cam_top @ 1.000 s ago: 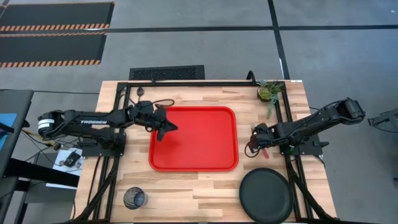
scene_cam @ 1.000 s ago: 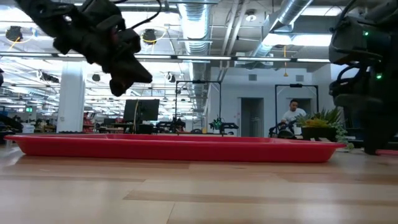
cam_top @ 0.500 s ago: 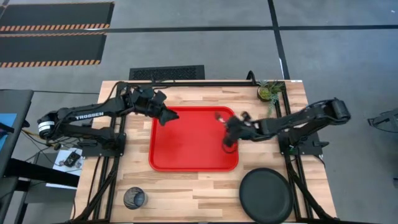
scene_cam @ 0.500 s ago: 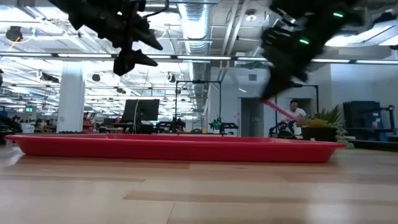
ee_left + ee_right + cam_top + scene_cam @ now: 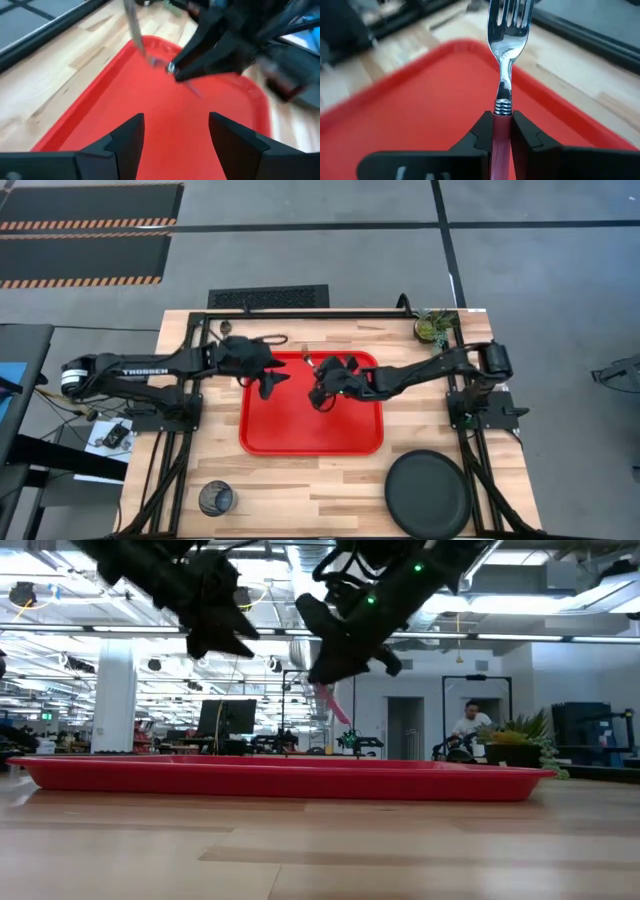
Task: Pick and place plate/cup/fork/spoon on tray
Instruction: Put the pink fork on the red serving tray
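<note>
Right gripper [image 5: 318,393] is hanging over the upper-middle part of the tray [image 5: 300,435], pinching the fork [image 5: 507,60] by its red handle, fingers [image 5: 475,135] pressed against both sides of it. Fork's long axis is running crosswise to the gripper's fingers, tines sticking out to one side of the fingertips, handle end to the other. In the low view the fork [image 5: 330,705] is slanting down below the gripper [image 5: 345,660], clear of the tray floor, with air showing between its low end and the tray lip [image 5: 280,783].

Left gripper [image 5: 268,385] is hovering over the tray's upper-left area, near the left lip, fingers [image 5: 127,140] spread wide with nothing between them. The two grippers are sitting near each other over the same end of the tray; the left wrist view is showing the right gripper [image 5: 172,70] and fork [image 5: 135,30] just ahead.

Tray floor is showing bare red across its lower half and right side, so that is where the open room is. Its left lip is lying just beside the left arm's frame rail.

Plate [image 5: 428,493] is lying on the table near the front-right corner, just off the tray's lower-right corner, not touching it. Cup [image 5: 215,499] is standing at the front-left, well apart from the tray. Small potted plant [image 5: 433,327] is sitting at the back-right corner. Spoon is lying on the table just off the tray's upper-left corner.
</note>
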Tool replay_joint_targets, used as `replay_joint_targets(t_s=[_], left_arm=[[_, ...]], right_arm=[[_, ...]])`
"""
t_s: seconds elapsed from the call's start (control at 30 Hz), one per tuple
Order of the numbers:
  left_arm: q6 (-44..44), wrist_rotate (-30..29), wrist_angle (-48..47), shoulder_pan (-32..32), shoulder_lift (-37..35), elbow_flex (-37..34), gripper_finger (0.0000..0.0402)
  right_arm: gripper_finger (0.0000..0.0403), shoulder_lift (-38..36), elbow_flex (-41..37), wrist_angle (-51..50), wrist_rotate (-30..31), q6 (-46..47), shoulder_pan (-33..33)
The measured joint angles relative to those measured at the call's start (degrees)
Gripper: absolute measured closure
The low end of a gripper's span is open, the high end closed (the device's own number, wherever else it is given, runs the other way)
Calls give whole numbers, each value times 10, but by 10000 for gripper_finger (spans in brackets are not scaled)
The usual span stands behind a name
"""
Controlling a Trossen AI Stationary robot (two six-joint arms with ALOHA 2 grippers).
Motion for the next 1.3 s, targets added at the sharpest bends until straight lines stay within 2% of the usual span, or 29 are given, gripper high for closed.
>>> replay_joint_targets(t_s=[0.2, 0.3, 0.47, 0.6, 0.77, 0.93, 1.1, 1.3], left_arm=[[-56, -24, 290, -24, -6, -141, 211], [-75, -54, 388, -26, -6, -185, 216], [-94, -67, 401, -27, -4, -201, 217], [-105, -73, 405, -29, -2, -200, 217], [-115, -112, 393, -30, -2, -200, 217], [-115, -112, 392, -30, -2, -200, 222], [-114, -115, 388, -29, -16, -200, 259], [-98, -112, 375, -29, -37, -200, 340]], right_arm=[[353, 31, -5, 133, -3, 3, -1], [353, 49, -5, 180, -5, -1, 1], [353, 83, 6, 237, -10, -5, 6], [353, 110, 48, 241, -14, -15, 7], [353, 139, 100, 232, -12, -40, 11], [353, 142, 116, 213, -8, -44, 16], [353, 142, 116, 209, 10, -57, 23], [352, 142, 116, 200, 11, -58, 23]])
